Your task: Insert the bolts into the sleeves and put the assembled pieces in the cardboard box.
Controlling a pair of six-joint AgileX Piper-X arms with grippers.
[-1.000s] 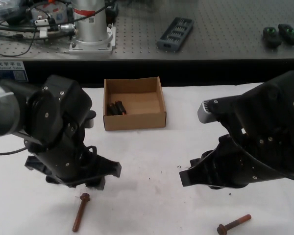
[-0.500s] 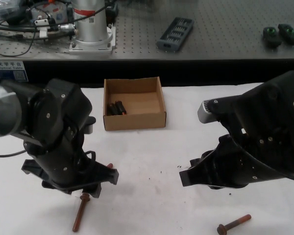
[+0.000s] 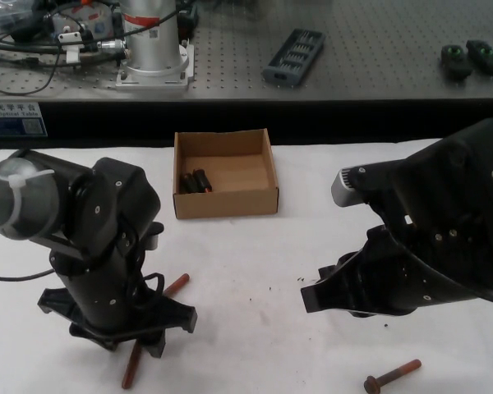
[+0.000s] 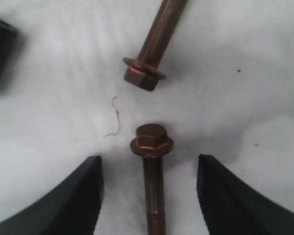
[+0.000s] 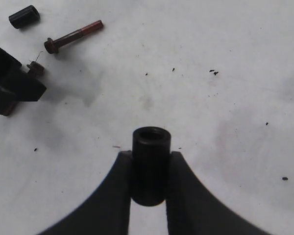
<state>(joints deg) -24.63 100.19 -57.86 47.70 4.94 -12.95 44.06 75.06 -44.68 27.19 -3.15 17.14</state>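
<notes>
A bolt [image 4: 152, 161] lies on the counter [image 4: 245, 73] at the near left, between the spread-apart fingers of the left gripper [image 4: 149, 196], while at the near right the right gripper [image 5: 150, 183] clamps a black sleeve [image 5: 151, 147], with the cardboard box [image 3: 228, 203] farther back.

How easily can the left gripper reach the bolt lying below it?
Probably yes: the open left gripper straddles the bolt, nothing lies between them, and the second bolt sits just clear.
</notes>
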